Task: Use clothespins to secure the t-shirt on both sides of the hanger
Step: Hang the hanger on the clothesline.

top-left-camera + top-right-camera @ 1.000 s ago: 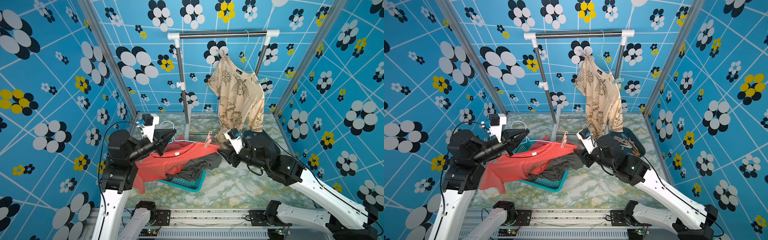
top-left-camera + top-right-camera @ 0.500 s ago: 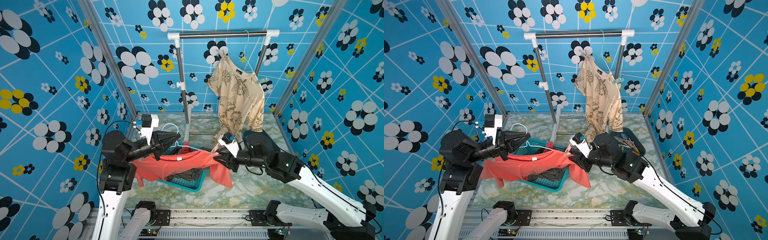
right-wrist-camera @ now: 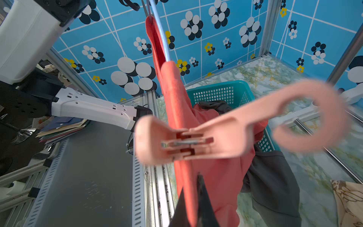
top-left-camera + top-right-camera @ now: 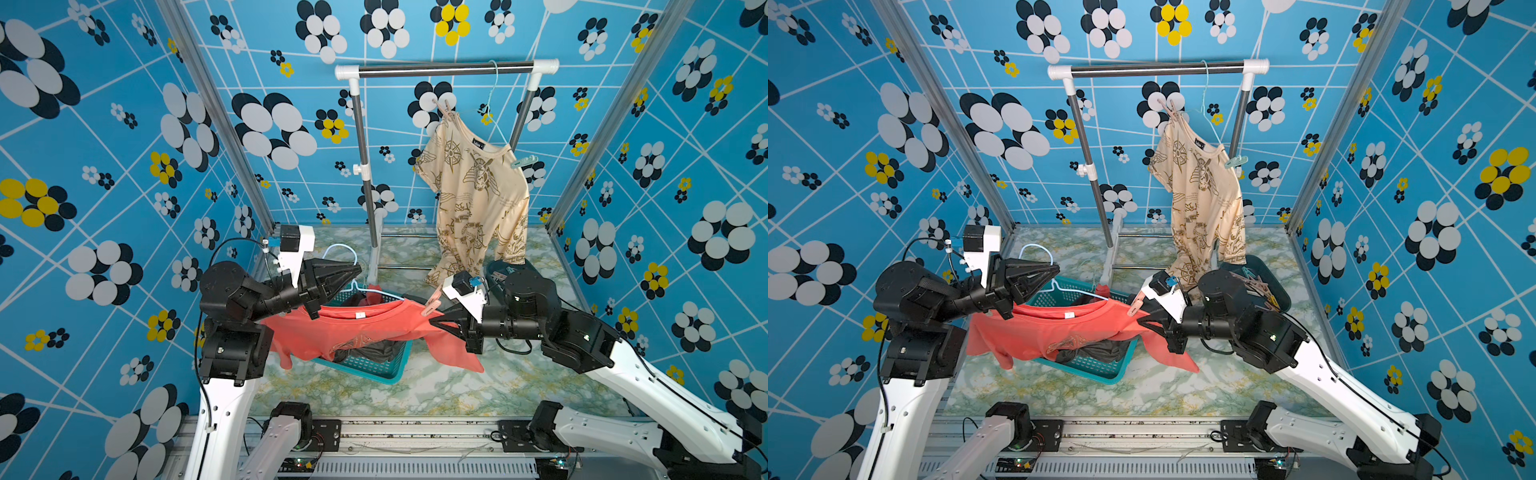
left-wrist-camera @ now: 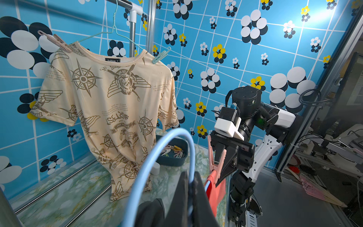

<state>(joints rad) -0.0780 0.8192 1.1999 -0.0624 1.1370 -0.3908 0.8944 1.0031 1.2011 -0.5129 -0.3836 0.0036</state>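
The pink clothespin point(image 3: 225, 127) shows blurred in the right wrist view, and the orange t-shirt point(image 4: 353, 332) half hides the basket point(image 4: 374, 368).

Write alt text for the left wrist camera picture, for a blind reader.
A beige printed t-shirt hangs on a mint hanger, pinned at each shoulder by clothespins. In front, the right gripper pinches a red t-shirt beside a pink clothespin, and a blue hanger hook curves close to the lens.

My left gripper point(image 4: 1054, 270) pinches the blue hanger point(image 4: 1034, 246); my right gripper point(image 4: 1142, 323) clamps the coral t-shirt point(image 4: 1038, 332) at its right shoulder, just beside a pink clothespin point(image 4: 1135, 305).
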